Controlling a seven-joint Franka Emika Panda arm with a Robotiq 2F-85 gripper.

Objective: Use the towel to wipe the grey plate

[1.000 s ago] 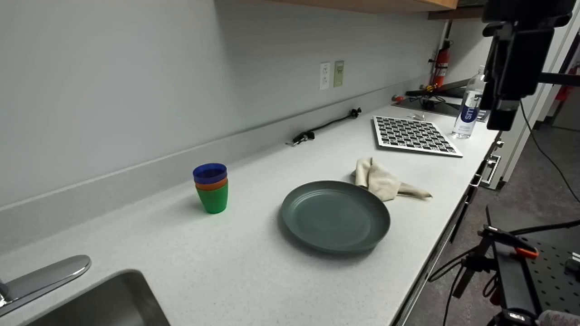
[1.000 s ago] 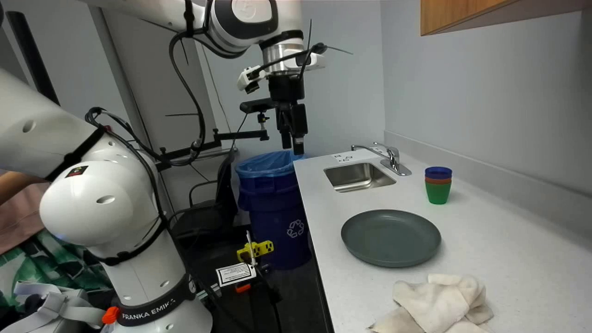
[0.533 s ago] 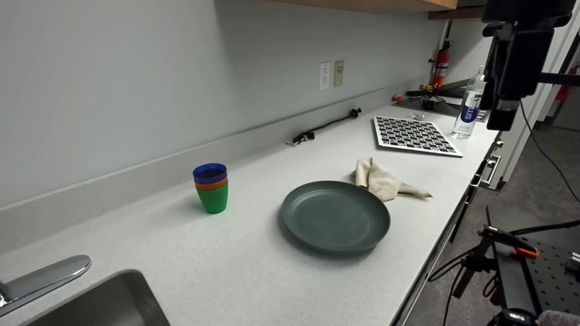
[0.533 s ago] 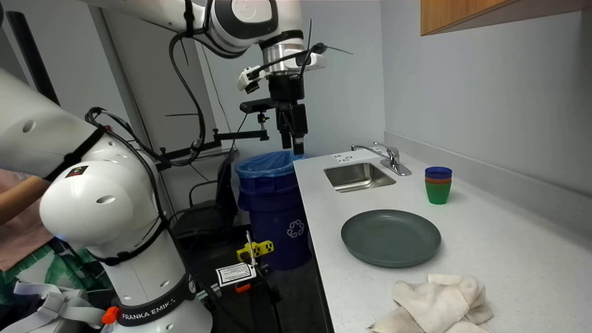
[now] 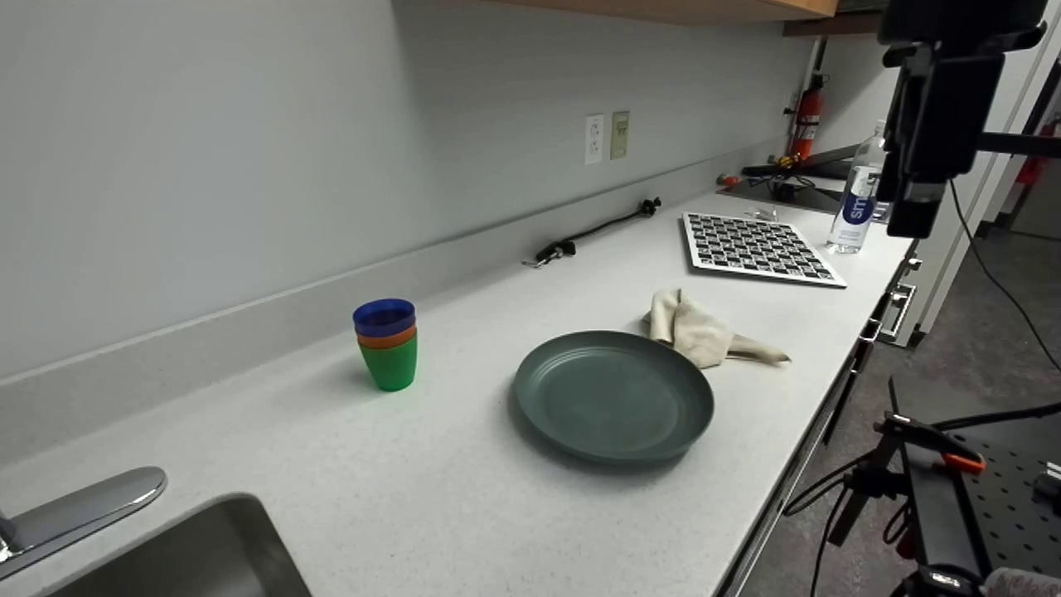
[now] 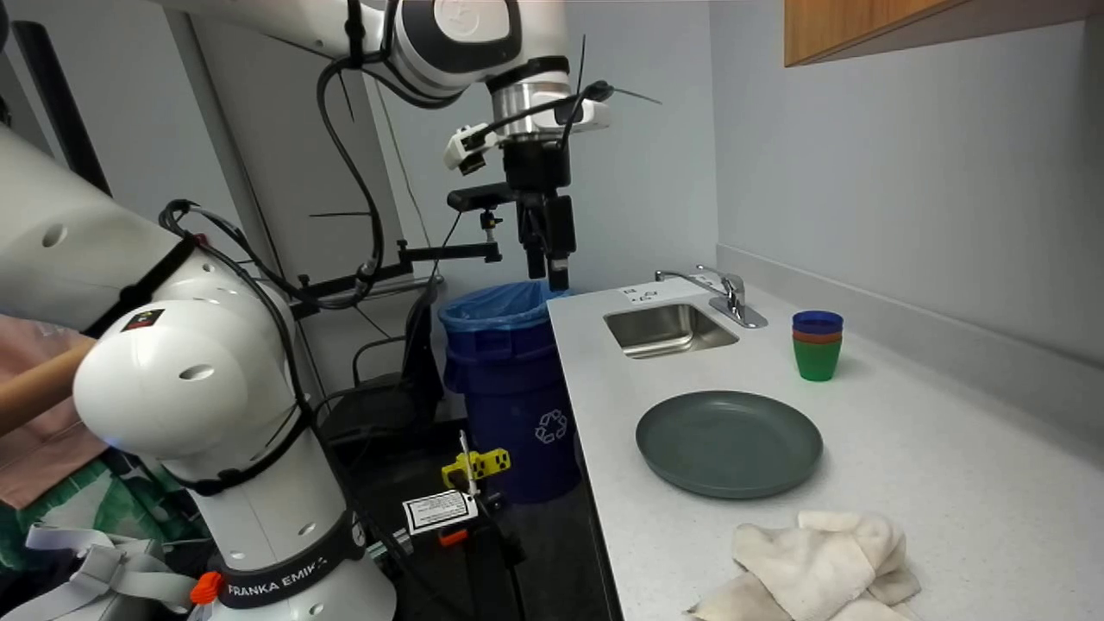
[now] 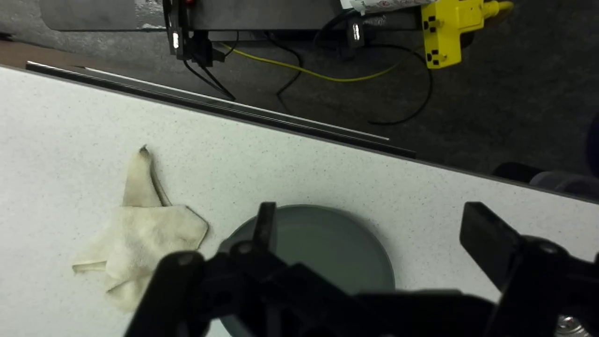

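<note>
1. Grey plate [image 6: 729,444]: one.
2. Towel [image 6: 815,565]: one.
3. Cups [image 6: 817,358]: three showing, in one stack.
4. Bottle [image 5: 855,199]: one.
5. Checkered board [image 5: 754,247]: one.
6. Wall plates [image 5: 594,139]: two.
7. Sink [image 6: 668,328]: one.
8. Faucet [image 6: 733,298]: one.
9. Blue bin [image 6: 513,392]: one.
10. Robot arm [image 6: 164,371]: one.
11. Tool [image 7: 369,227]: one, with two fingers [image 7: 489,243].
12. Bench [image 5: 456,497]: one.

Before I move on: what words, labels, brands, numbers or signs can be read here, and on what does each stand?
"FRANKA EMIK", last letter unclear, on the black band round the white robot arm.
"sm", on the clear plastic bottle; rest unclear.
Recycling sign, no words, on the dark blue plastic bin.
Too small or blurred: white rectangular tag, black-and-red sticker, black-marked white sheet, red fire extinguisher.
</note>
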